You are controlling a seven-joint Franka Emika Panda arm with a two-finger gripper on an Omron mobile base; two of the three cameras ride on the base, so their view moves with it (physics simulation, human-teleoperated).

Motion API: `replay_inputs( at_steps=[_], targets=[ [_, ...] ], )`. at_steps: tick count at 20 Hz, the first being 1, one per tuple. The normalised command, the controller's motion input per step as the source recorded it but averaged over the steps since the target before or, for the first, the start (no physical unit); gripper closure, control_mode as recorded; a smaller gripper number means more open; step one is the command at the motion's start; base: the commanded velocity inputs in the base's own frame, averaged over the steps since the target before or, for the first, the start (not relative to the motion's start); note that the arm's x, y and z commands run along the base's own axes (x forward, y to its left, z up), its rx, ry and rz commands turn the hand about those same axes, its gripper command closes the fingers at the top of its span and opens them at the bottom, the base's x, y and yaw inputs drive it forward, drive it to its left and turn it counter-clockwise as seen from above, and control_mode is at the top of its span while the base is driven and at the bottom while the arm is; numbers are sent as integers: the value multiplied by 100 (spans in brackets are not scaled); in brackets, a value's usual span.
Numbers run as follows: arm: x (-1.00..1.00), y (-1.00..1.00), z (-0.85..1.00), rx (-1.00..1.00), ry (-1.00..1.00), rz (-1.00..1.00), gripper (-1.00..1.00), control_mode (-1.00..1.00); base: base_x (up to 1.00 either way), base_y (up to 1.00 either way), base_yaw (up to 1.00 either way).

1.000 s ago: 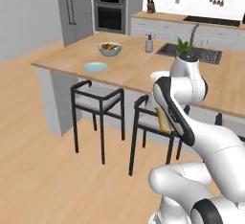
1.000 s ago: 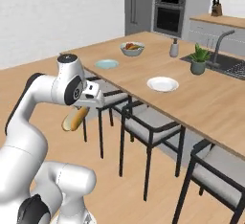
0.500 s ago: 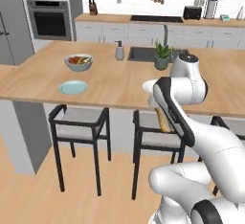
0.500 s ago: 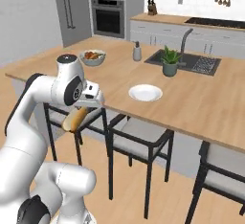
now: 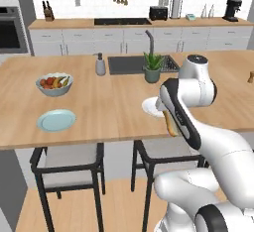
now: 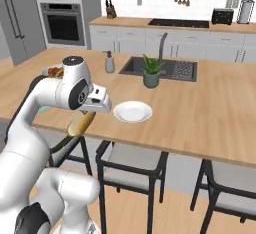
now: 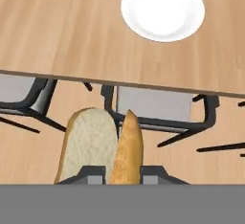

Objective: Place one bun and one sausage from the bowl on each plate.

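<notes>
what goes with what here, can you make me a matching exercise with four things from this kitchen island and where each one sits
Things:
1. white plate
2. pale blue plate
3. bun
4. potted plant

Places:
A. beside the sink
B. held in the claw, out past the island's edge, above the stools
C. near the island's front edge, in front of the fruit bowl
D. on the island in front of the potted plant, bare

Pairs: 1-D, 2-C, 3-B, 4-A
</notes>
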Motion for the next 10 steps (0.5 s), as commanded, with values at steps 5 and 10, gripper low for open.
replay_inputs(
  at_steps=[5,10],
  targets=[
    [0,0,0,0,0,0,100,100,63,0,-32],
    [39,7,-14,0,0,-1,100,-100,43,2,-14]
  ],
)
